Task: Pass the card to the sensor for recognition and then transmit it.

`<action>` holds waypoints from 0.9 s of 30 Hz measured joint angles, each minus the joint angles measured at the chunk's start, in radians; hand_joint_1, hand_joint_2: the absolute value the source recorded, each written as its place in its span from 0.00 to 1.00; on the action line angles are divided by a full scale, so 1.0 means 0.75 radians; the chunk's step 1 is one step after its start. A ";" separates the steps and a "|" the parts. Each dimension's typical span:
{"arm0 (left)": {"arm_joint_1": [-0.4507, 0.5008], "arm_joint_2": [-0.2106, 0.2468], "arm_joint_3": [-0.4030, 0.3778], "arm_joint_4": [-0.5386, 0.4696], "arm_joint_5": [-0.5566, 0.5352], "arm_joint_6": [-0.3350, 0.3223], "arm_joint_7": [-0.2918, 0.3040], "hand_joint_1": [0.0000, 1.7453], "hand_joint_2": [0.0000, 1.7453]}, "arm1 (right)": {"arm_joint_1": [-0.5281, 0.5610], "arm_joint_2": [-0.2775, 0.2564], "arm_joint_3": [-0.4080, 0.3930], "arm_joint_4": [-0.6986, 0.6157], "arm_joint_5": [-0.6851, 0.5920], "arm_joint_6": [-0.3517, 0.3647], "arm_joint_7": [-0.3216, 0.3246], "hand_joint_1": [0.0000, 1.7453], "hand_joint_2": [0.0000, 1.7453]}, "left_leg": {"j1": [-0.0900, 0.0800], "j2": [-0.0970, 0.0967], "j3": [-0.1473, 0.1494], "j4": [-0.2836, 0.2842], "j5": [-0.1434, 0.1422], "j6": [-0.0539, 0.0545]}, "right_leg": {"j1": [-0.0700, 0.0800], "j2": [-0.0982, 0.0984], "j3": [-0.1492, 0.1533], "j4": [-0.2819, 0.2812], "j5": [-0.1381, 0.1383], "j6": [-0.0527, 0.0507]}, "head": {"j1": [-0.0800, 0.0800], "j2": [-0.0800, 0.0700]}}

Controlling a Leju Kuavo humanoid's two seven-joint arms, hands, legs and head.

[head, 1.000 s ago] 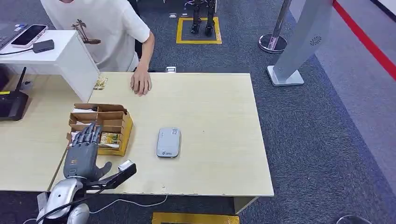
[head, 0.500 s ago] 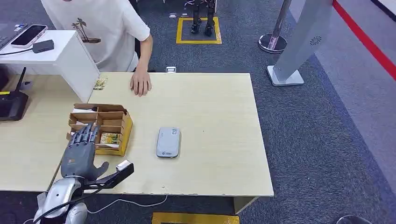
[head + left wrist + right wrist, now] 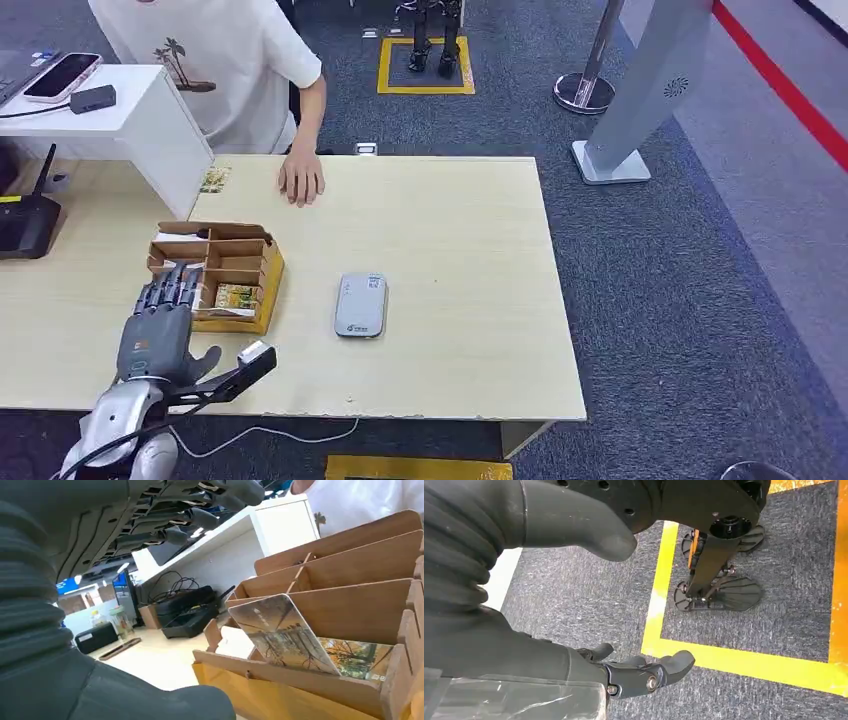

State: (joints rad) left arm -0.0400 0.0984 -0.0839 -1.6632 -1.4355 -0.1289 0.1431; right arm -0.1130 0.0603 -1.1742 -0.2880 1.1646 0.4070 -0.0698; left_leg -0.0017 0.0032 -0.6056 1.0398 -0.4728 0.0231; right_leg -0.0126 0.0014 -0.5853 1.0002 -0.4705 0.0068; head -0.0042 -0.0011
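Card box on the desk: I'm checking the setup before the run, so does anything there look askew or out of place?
Mostly tidy. In the cardboard organizer, one picture card leans tilted across its front slot rather than standing straight. The grey sensor lies flat on the table. The left hand hovers near the box, holding nothing.

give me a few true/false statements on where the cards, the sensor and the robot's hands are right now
1. The left hand holds a card. False: it is empty, fingers spread, near the cardboard organizer.
2. A picture card leans in the organizer's front compartment. True.
3. The grey sensor lies flat on the table, apart from the organizer. True.
4. A person's hand rests on the sensor. False: it rests on the table's far edge.
5. The right hand hangs over the carpet floor. True.
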 joint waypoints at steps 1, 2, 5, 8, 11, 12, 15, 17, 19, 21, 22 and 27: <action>0.000 0.000 0.003 0.000 -0.002 -0.002 0.000 0.00 1.00 | 0.000 0.000 0.000 0.000 0.000 0.000 0.000 0.00 1.00 | 0.000 0.000 0.000 0.000 0.000 0.000 | 0.000 0.000 0.000 0.000 0.000 0.000 | -0.001 0.000; 0.000 0.000 0.005 0.000 -0.003 -0.006 0.000 0.00 1.00 | 0.000 0.000 0.000 0.000 0.000 0.000 0.000 0.00 1.00 | 0.000 0.000 0.000 0.000 0.000 0.000 | 0.000 0.000 0.000 0.000 0.000 0.000 | 0.000 0.000; 0.000 -0.002 0.009 0.001 -0.007 -0.008 0.000 0.00 1.00 | 0.000 -0.001 0.000 0.000 0.003 0.000 0.000 0.00 1.00 | 0.000 0.000 0.000 0.000 0.000 0.000 | 0.000 0.000 0.000 0.000 0.000 0.000 | -0.001 0.000; -0.001 -0.002 0.010 0.002 -0.011 -0.012 0.000 0.00 1.00 | 0.000 -0.002 0.000 0.000 0.008 0.000 0.000 0.00 1.00 | 0.000 0.000 0.000 0.000 0.000 0.000 | 0.000 0.000 0.000 0.000 0.000 0.000 | -0.001 0.000; -0.007 -0.002 0.013 0.009 -0.014 -0.013 0.000 0.00 1.00 | 0.000 -0.004 0.000 0.000 0.008 0.000 0.001 0.00 1.00 | 0.000 0.000 0.000 0.000 0.000 0.000 | 0.000 0.000 0.000 0.000 0.000 0.000 | -0.001 0.000; -0.011 -0.002 0.015 0.014 -0.017 -0.015 0.000 0.00 1.00 | 0.000 -0.004 0.000 0.000 0.008 0.000 0.001 0.00 1.00 | 0.000 0.000 0.000 0.000 0.000 0.000 | 0.000 0.000 0.000 0.000 0.000 0.000 | 0.000 0.000; -0.023 -0.003 0.023 0.029 -0.021 -0.017 0.000 0.00 1.00 | 0.000 -0.006 0.000 0.000 0.008 0.000 0.001 0.00 1.00 | 0.000 0.000 0.000 0.000 0.000 0.000 | 0.000 0.000 0.000 0.000 0.000 0.000 | -0.001 0.000; -0.028 -0.004 0.028 0.037 -0.021 -0.017 0.000 0.00 1.00 | 0.000 -0.007 0.000 0.000 0.008 0.000 0.000 0.00 1.00 | 0.000 0.000 0.000 0.000 0.000 0.000 | 0.000 0.000 0.000 0.000 0.000 0.000 | -0.001 0.000; -0.029 -0.005 0.030 0.041 -0.022 -0.017 0.000 0.00 1.00 | 0.000 -0.008 0.000 0.000 0.008 0.000 0.001 0.00 1.00 | 0.000 0.000 0.000 0.000 0.000 0.000 | 0.000 0.000 0.000 0.000 0.000 0.000 | -0.001 0.000; -0.035 -0.007 0.030 0.048 -0.022 -0.018 0.000 0.00 1.00 | -0.001 -0.008 0.000 0.000 0.012 0.000 0.001 0.00 1.00 | 0.000 0.000 0.000 0.000 0.000 0.000 | 0.000 0.000 0.000 0.000 0.000 0.000 | 0.000 0.000; -0.040 -0.007 0.031 0.054 -0.022 -0.018 0.000 0.00 1.00 | -0.001 -0.008 0.000 0.000 0.015 0.000 0.000 0.00 1.00 | 0.000 0.000 0.000 0.000 0.000 0.000 | 0.000 0.000 0.000 0.000 0.000 0.000 | 0.000 0.000; -0.065 -0.008 0.036 0.072 -0.031 -0.018 0.000 0.00 1.00 | -0.001 -0.009 0.000 0.000 0.028 0.000 0.001 0.00 1.00 | 0.000 0.000 0.000 0.000 0.000 0.000 | 0.000 0.000 0.000 0.000 0.000 0.000 | 0.000 0.000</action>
State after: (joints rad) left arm -0.0885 0.0923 -0.0572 -1.6091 -1.4588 -0.1427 0.1431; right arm -0.1137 0.0538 -1.1742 -0.2880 1.1856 0.4070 -0.0694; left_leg -0.0017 0.0033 -0.6055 1.0398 -0.4728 0.0231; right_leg -0.0126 0.0015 -0.5853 1.0002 -0.4705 0.0068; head -0.0042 -0.0011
